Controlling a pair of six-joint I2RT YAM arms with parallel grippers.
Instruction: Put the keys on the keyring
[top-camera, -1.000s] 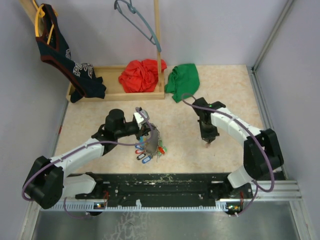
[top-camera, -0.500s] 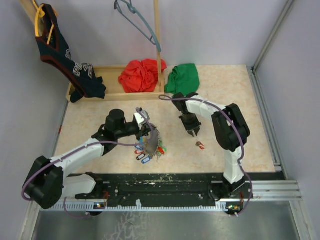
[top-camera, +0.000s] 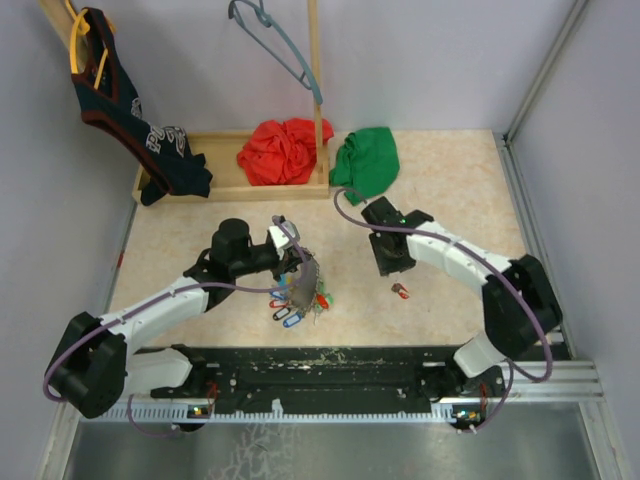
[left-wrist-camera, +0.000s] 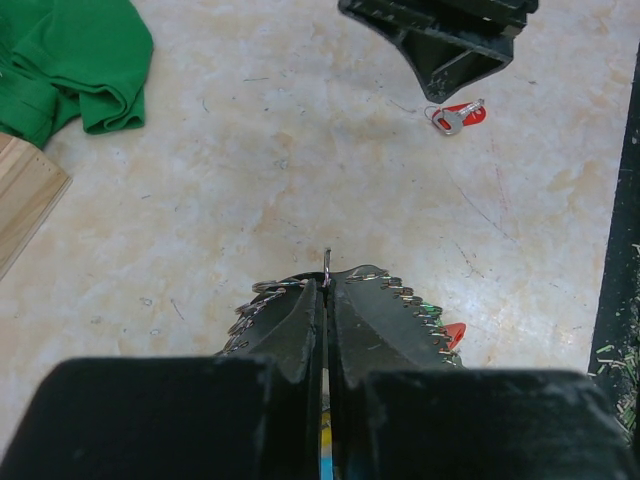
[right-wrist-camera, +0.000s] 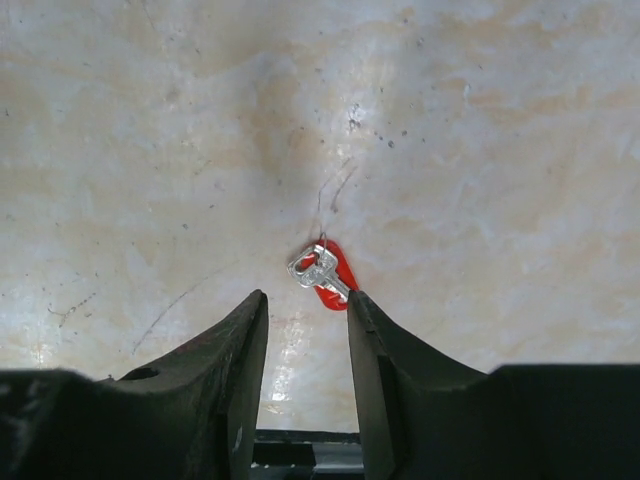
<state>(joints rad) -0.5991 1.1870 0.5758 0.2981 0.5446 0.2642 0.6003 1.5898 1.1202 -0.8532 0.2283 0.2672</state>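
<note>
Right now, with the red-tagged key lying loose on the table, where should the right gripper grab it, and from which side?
Grip the red-tagged key across its red plastic tag, coming straight down from above. It lies flat on the table, so no edge offers itself from the side, and the tag looks broader than the thin metal blade. The right gripper hangs open near it.

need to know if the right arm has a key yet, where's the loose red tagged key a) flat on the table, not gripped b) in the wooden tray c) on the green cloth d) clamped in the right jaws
a: the red-tagged key lies flat on the bare table, just beyond the tips of the right jaws, which stand open with nothing between them.
</note>
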